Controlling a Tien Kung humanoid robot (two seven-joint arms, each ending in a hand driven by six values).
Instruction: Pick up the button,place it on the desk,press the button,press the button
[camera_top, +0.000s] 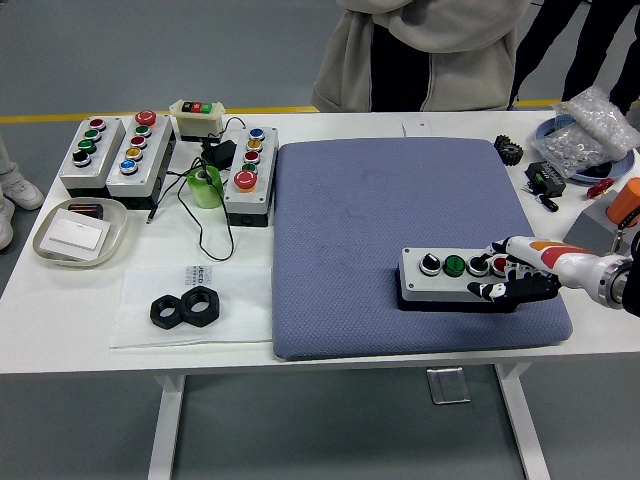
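At the far left of the white table (330, 355) stand two grey button boxes side by side, the left box (84, 153) carrying red, green and black caps, the second box (137, 152) carrying a large red cap with smaller coloured ones below it. Near them, toward the front edge, a shallow tray (80, 233) holds a white card. Right of the tray, a clear sheet carries two black hex nuts (186, 308) touching each other. Behind the sheet sits a green tape roll (205, 186), with a thin black cable looping round it, and farther back a small cream box (198, 117) with three little buttons. A third button box (249, 175), with a red mushroom cap at its near end, stands just left of the blue pad (390, 220) that covers the middle of the table.

The task's button box (452, 278) lies on the pad's near right part, its long side running left to right, with a black knob, a green cap and further caps along its top. The right hand (512, 272) comes in from the right edge and rests over the box's right end; its fingers (492, 268) are extended and lie down on the caps there, gripping nothing, while the thumb sits along the box's near side.

At the far right lie a bag of clear parts (590, 125), a black gear (509, 150) and an orange object (626, 202). A person in a grey top (430, 50) stands at the far side.
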